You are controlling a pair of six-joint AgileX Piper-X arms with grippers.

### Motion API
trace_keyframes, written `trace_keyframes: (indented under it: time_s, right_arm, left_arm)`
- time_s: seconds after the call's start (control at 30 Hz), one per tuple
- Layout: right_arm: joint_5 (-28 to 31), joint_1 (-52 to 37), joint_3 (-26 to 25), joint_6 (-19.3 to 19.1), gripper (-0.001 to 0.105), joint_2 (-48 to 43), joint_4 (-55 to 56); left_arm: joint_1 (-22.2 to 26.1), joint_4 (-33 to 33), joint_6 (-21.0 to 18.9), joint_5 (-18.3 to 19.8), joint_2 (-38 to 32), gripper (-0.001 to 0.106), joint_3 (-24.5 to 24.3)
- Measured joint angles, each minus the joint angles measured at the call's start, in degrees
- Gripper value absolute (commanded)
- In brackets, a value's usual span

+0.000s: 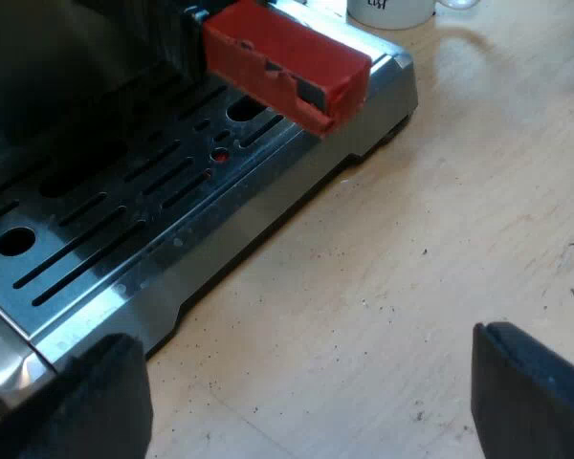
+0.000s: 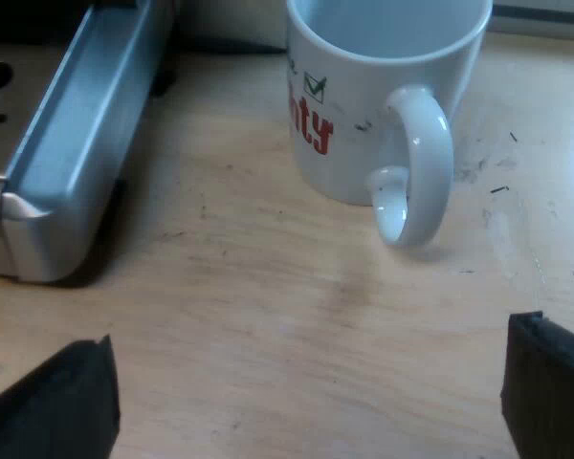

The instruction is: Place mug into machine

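- My right gripper point(image 2: 301, 402) hangs low over the counter point(image 2: 268, 296), its two fingers spread wide with nothing between them.
- The mug point(image 2: 364, 105) stands upright on the counter just ahead of that gripper. It looks empty, and its loop handle point(image 2: 416, 167) is turned toward me.
- The mug is near the corner of the espresso machine's drip tray point(image 2: 62, 143) but apart from it and not on it. I judge the step in hand to be the approach and grasp.
- My left gripper point(image 1: 306, 402) is just as wide open and empty, low over the counter beside the drip tray's long front edge.
- From there I see the slotted grate point(image 1: 124, 229) with the holder's red handle end point(image 1: 287, 62) overhanging it.
- The mug sits off my right gripper's centreline, so I would slide sideways until the body is square between the fingers before advancing.
- I would grip the round body at mid-height, with one finger either side and the loop handle left free in the gap. A finger landing on the loop could twist the mug as I close.
- Glazed ceramic is likely slick, so I would close firmly and test with a small lift before carrying.
- I would lift high enough to clear the tray's raised corner edge, keep the mug upright, and travel in over the grate.
- The red handle end could catch the rim, so I would bring the mug in low beneath it and set it flat on the grate.
- My left gripper sits close to the tray's front edge. I would pull it away from there before moving the mug across.
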Motion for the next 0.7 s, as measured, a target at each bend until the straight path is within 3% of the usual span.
trace_keyframes:
  time_s: [0.23,0.53,0.7]
  right_arm:
    - [1.4,0.0,6.2,1.1,0.080,7.0,-16.3]
    - [1.4,-4.3,6.6,2.2,0.072,23.4,-32.6]
    - [-5.1,-9.3,6.6,1.4,0.071,32.7,-41.7]
  left_arm:
    - [0.0,0.0,0.0,0.0,0.0,0.071,0.0]
    - [0.0,0.0,0.0,0.0,0.0,0.071,0.0]
    - [0.0,0.0,0.0,0.0,0.0,0.071,0.0]
